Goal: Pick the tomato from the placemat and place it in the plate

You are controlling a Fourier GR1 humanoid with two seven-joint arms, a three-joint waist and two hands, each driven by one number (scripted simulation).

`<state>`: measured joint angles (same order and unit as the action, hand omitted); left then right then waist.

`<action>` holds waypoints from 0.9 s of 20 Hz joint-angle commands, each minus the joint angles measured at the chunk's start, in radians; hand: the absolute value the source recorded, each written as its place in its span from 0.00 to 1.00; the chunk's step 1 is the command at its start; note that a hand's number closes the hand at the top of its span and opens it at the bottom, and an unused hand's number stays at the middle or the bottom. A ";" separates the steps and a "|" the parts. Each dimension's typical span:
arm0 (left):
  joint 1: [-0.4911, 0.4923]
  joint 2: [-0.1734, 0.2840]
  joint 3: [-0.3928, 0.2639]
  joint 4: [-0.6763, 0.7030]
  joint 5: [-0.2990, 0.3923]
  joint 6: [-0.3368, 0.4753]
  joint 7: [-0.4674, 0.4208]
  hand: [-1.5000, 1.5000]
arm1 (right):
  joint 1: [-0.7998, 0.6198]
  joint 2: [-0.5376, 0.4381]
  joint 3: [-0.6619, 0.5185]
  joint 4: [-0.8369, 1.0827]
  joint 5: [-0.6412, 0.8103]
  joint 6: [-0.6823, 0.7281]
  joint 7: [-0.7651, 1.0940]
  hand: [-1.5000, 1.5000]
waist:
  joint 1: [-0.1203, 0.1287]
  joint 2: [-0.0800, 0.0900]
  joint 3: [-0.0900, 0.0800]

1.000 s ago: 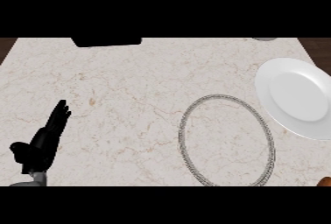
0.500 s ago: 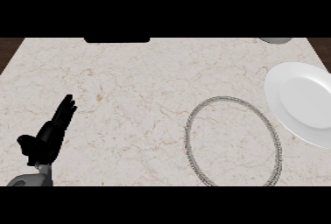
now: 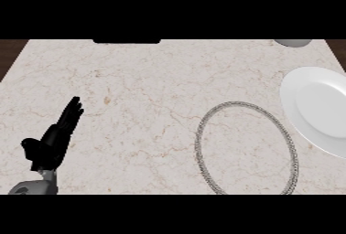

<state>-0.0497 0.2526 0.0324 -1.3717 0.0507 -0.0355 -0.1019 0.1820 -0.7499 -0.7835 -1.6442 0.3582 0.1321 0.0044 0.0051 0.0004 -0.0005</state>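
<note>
A beige marble counter (image 3: 155,82) fills the view. At lower left, the left hand (image 3: 52,141) rests open, fingers straight and pointing up, holding nothing. Right of centre lies an oval placemat (image 3: 202,157) with a beaded grey rim. A white plate (image 3: 317,109) sits just beside it at the right edge. The tomato is not visible. The right hand is out of view.

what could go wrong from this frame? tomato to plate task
1. No tomato shows in the head view; the oval placemat looks bare, so there is nothing to aim a grasp at.
2. The plate is cut off by the right edge, so a placement there would be partly out of sight.
3. Only the left hand shows, open at the lower left, on the far side of the placemat from the plate; a reach across looks long.
</note>
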 commanded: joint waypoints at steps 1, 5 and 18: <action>-0.020 -0.008 0.007 0.071 -0.006 -0.020 -0.052 0.50 | -0.158 -0.034 0.126 0.037 0.020 0.026 0.107 1.00 | 0.009 0.003 0.000; 0.012 -0.001 0.015 -0.016 0.005 -0.026 -0.005 0.50 | -0.292 -0.024 0.203 0.191 0.059 -0.008 0.079 1.00 | 0.012 0.001 0.001; -0.007 -0.041 0.010 0.052 -0.043 -0.013 -0.061 0.50 | -0.611 0.178 0.337 0.524 0.181 -0.267 0.089 1.00 | 0.011 0.003 0.001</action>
<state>-0.0619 0.2227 0.0496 -1.3223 0.0182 -0.0504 -0.1480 -0.3465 -0.6221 -0.4196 -1.2020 0.5569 -0.0628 0.0679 0.0152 0.0032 0.0004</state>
